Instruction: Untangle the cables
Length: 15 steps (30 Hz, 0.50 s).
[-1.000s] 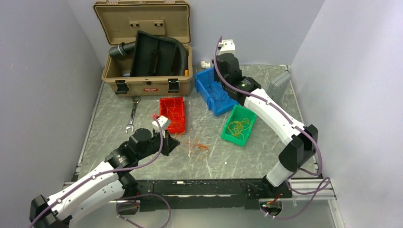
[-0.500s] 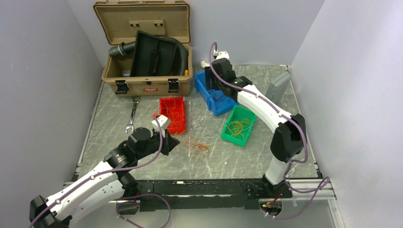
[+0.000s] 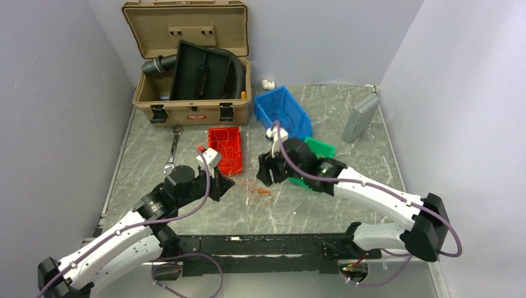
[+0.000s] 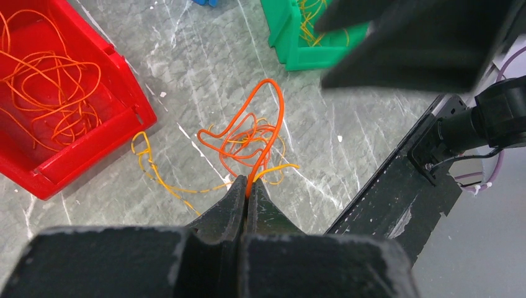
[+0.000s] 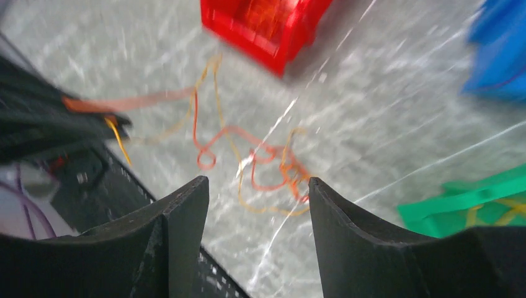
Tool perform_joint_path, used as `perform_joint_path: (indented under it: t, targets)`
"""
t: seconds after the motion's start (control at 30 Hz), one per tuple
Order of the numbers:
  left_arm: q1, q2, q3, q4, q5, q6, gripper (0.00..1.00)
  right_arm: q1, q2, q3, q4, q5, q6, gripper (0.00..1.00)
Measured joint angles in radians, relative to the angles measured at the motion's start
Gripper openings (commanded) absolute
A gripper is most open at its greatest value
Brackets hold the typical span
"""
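Note:
The cables (image 3: 257,188) lie as a small tangle of thin orange and yellow strands on the marble table, between my two grippers. In the left wrist view the tangle (image 4: 248,139) spreads just ahead of my left gripper (image 4: 247,184), which is shut on one orange strand rising from it. A yellow strand (image 4: 152,167) trails off toward the red bin. My left gripper (image 3: 228,184) sits left of the tangle. My right gripper (image 3: 265,176) hangs just right of it, and its jaws (image 5: 257,181) stand open and empty above the blurred cables (image 5: 260,161).
A red bin (image 3: 224,149) holding orange wires stands behind the tangle. A green bin (image 3: 319,149) with yellow wires is partly covered by my right arm. A blue bin (image 3: 282,110), a tan toolbox (image 3: 192,105), a wrench (image 3: 172,149) and a grey box (image 3: 360,117) lie farther back.
My right arm has swung from the blue bin at the back down to the tangle in the middle, and its jaws have opened. The left gripper has kept its hold and place.

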Motion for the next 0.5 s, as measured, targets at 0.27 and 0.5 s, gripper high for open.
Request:
perform_joint_path:
  t: [0.27,0.5]
  targets:
    - [0.000,-0.032,0.000,0.003,-0.002,-0.002,0.00,0.117,0.038,-0.171,0.090,0.055,0.097,0.69]
    - [0.000,-0.034,-0.002,0.002,-0.012,-0.006,0.00,0.140,0.141,-0.208,0.314,0.044,0.094,0.73]
